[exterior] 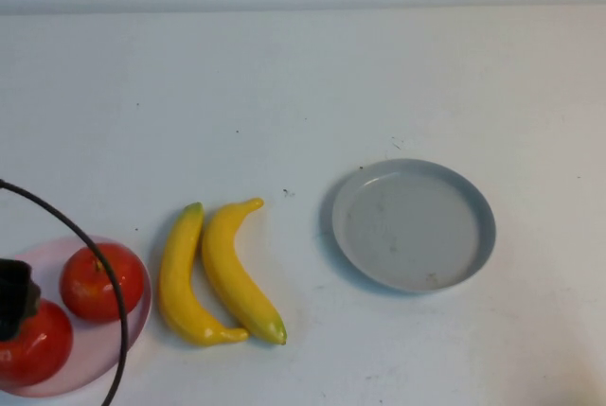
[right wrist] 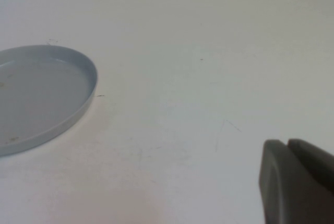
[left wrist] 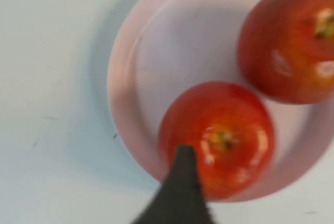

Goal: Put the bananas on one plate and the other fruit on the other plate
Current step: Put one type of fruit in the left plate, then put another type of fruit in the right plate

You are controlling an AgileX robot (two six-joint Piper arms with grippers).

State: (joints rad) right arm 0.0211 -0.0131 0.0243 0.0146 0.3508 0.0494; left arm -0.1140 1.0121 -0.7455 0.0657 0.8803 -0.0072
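Two yellow bananas (exterior: 218, 273) lie side by side on the white table, between the plates. The grey-blue plate (exterior: 414, 224) is empty; its edge shows in the right wrist view (right wrist: 42, 93). Two red apples (exterior: 102, 281) (exterior: 33, 344) sit on the pale pink plate (exterior: 104, 354) at the near left. My left gripper (exterior: 14, 297) hovers above the nearer apple (left wrist: 224, 138), open and holding nothing; one dark finger (left wrist: 181, 187) shows over that apple's side, the other is out of frame. The second apple (left wrist: 289, 41) lies beside it. My right gripper (right wrist: 287, 143) is shut and empty, over bare table to the right of the grey-blue plate.
A black cable (exterior: 90, 245) arcs over the pink plate from the left arm. The white table (exterior: 303, 94) stretches bare behind the fruit and plates. The right arm does not show in the high view.
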